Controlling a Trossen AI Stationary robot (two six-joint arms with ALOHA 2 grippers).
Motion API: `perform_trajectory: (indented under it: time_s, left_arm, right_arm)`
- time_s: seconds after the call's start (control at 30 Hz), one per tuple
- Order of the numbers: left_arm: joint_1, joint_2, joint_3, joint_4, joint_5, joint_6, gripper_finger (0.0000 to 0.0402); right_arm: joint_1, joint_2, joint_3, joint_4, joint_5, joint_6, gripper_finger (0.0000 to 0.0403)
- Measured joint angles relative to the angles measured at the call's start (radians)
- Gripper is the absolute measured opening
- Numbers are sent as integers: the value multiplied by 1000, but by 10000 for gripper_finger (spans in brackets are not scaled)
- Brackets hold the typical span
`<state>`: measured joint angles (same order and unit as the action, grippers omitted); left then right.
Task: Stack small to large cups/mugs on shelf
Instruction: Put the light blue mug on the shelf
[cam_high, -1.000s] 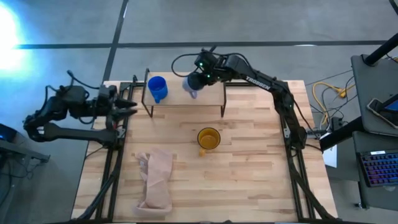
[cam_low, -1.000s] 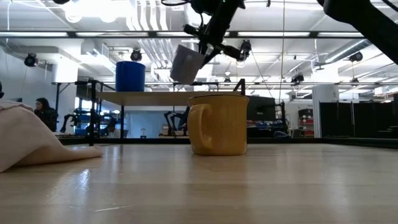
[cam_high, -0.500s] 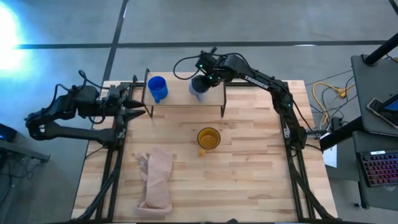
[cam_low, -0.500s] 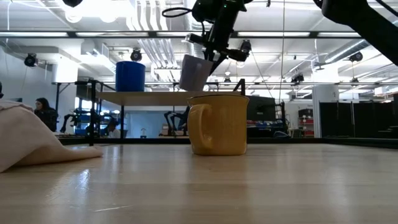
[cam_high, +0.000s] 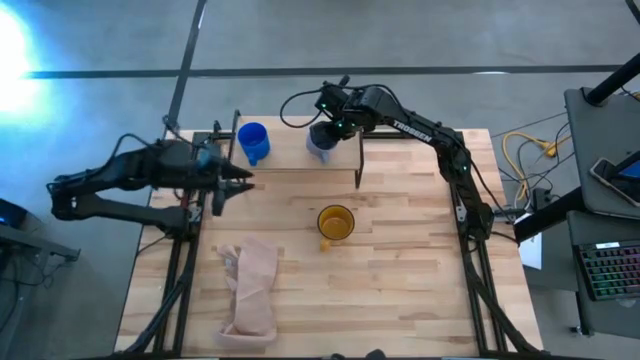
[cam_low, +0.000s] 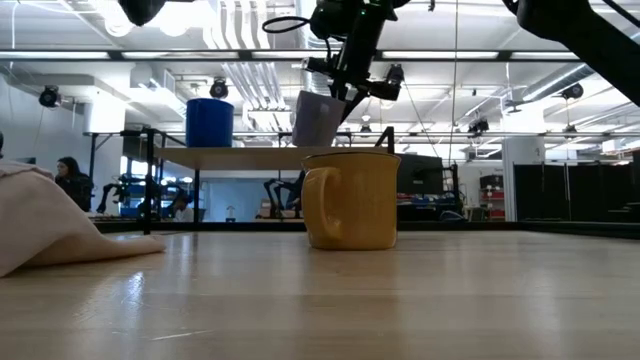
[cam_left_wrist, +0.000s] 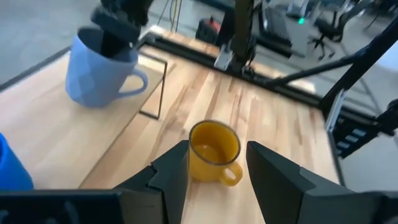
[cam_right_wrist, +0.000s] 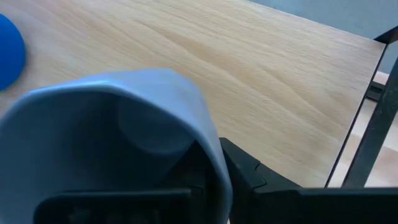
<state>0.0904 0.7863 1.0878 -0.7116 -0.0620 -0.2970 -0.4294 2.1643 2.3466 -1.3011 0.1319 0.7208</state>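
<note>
Since a second ago, left hand (cam_high: 243, 180) has swung inward, fingers open, still moving near the shelf (cam_high: 285, 150) at 9 o'clock. Right hand (cam_high: 328, 135) grips the grey-blue mug (cam_high: 320, 142) over the shelf. Blue mug (cam_high: 253, 142) stands beside; yellow mug (cam_high: 335, 223) sits mid-tabletop (cam_high: 400, 270).

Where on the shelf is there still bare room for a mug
The shelf is bare from the grey-blue mug, held by the right gripper, out to its right end. It is also bare between that mug and the blue mug.
</note>
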Motion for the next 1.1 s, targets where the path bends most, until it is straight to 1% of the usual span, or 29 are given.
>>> perform_trajectory:
  time_s: [0.13, 0.53, 0.83, 1.1]
  left_arm:
    - [0, 23, 0, -3, 1, 18, 146]
    - [0, 36, 3, 39, 5, 25, 146]
    - [0, 58, 2, 48, 43, 21, 146]
    - [0, 72, 2, 49, 57, 20, 146]
  right_arm:
    - [0, 0, 0, 1, -2, -5, 26]
    - [0, 0, -1, 8, -8, -16, 57]
    - [-1, -2, 8, 82, -8, -27, 77]
    - [-4, -4, 8, 87, -10, -30, 98]
